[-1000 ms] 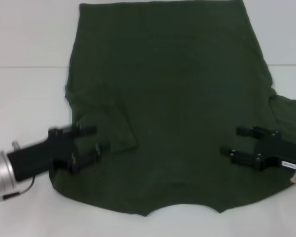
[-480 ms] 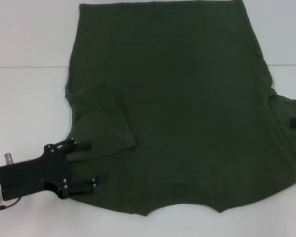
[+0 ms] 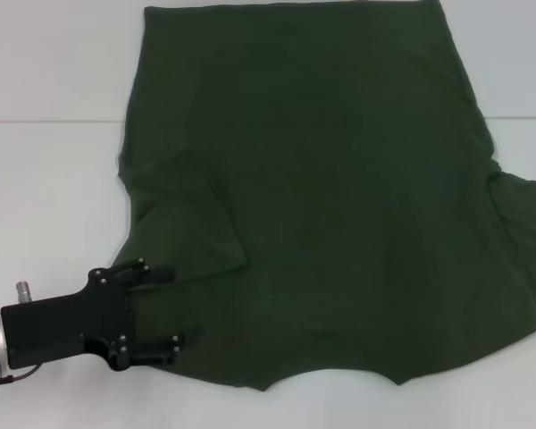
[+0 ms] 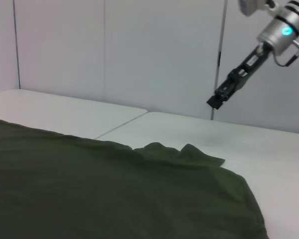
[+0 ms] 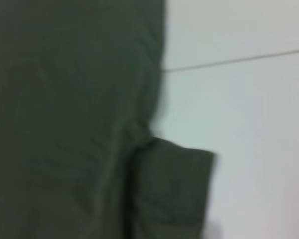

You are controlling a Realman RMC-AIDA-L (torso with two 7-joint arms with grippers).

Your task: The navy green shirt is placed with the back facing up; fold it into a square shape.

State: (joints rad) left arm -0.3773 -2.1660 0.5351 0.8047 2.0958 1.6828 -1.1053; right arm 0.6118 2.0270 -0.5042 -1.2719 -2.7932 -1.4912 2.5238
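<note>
The navy green shirt [image 3: 339, 179] lies flat on the white table [image 3: 45, 179], collar notch at the near edge. Its left sleeve [image 3: 183, 228] is folded in over the body. Its right sleeve [image 3: 527, 223] sticks out to the right. My left gripper [image 3: 165, 308] is open at the shirt's near left corner, low over the shoulder edge, holding nothing. The shirt also shows in the left wrist view [image 4: 89, 189] and the right wrist view [image 5: 65, 124]. My right gripper [image 4: 224, 94] is out of the head view and shows raised above the table in the left wrist view.
A seam [image 3: 36, 121] runs across the table under the shirt. Bare table lies to the left, right and near side of the shirt. A pale wall [image 4: 139, 50] stands behind the table.
My left gripper has drawn back towards the near left corner of the shirt. My right gripper has left the shirt's right shoulder and gone out of the head view.
</note>
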